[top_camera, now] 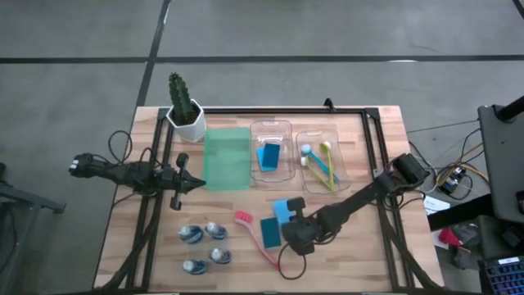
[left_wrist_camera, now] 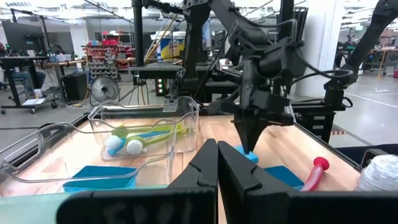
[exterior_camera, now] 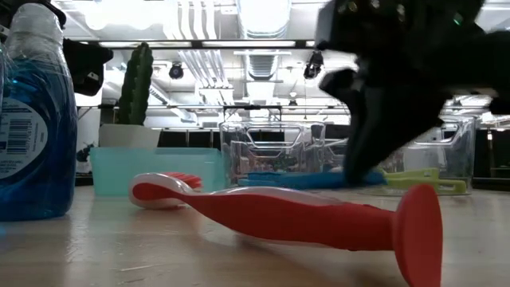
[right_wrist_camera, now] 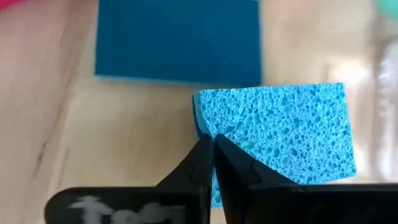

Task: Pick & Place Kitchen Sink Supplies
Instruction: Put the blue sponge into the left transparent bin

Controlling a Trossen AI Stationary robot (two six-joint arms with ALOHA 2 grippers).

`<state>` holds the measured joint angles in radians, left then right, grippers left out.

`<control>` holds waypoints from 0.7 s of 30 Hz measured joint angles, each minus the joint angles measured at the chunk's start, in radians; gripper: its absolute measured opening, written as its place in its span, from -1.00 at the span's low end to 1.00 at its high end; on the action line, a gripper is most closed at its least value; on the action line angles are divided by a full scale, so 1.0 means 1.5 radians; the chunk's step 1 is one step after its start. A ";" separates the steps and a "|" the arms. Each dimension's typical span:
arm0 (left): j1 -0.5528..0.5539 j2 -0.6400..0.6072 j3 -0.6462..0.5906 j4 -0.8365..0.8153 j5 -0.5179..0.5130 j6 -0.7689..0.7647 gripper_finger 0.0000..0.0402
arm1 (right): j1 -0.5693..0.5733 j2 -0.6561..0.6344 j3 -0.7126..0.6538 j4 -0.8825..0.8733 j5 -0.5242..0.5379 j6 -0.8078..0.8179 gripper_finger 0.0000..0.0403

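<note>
A light-blue porous sponge [right_wrist_camera: 280, 137] lies on the table beside a darker blue sponge [right_wrist_camera: 177, 40]. My right gripper [right_wrist_camera: 212, 142] is shut, its tips at the light-blue sponge's edge, near the table's middle front [top_camera: 288, 223]. A pink long-handled brush [top_camera: 254, 238] lies flat just left of the sponges. Several blue-white little bottles [top_camera: 205, 246] stand at the front left. My left gripper [top_camera: 196, 183] is shut and hovers level over the table's left part, holding nothing. My right gripper's shut fingertips [right_wrist_camera: 205, 155] meet the light-blue sponge at its side edge near a corner [right_wrist_camera: 200, 118], slanting down from the table's right. The sponge's edge is pinched between the fingers. The sponge lies flat on the table [left_wrist_camera: 249, 154].
At the back stand a potted cactus [top_camera: 184, 106], a green tray [top_camera: 227, 158], a clear tray [top_camera: 282, 131] with a blue sponge in it, and a second clear tray [top_camera: 342, 164] holding white-headed brushes. Bare wood lies at the front right.
</note>
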<state>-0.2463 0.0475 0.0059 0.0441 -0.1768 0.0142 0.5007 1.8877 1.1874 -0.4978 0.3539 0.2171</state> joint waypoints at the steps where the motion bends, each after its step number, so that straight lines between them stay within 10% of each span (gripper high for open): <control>1: 0.000 0.000 0.000 0.000 0.000 0.000 -0.99 | 0.000 0.000 0.011 -0.010 0.010 -0.008 -0.96; 9: 0.000 0.000 0.000 0.000 0.000 0.000 -0.99 | 0.000 0.000 0.100 -0.064 0.102 -0.071 -0.96; 21: 0.000 0.000 0.000 0.000 0.000 0.000 -0.99 | -0.027 -0.001 0.169 -0.071 0.433 -0.157 -0.96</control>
<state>-0.2466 0.0475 0.0059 0.0441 -0.1768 0.0142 0.4595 1.8862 1.4403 -0.6036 1.0032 -0.0181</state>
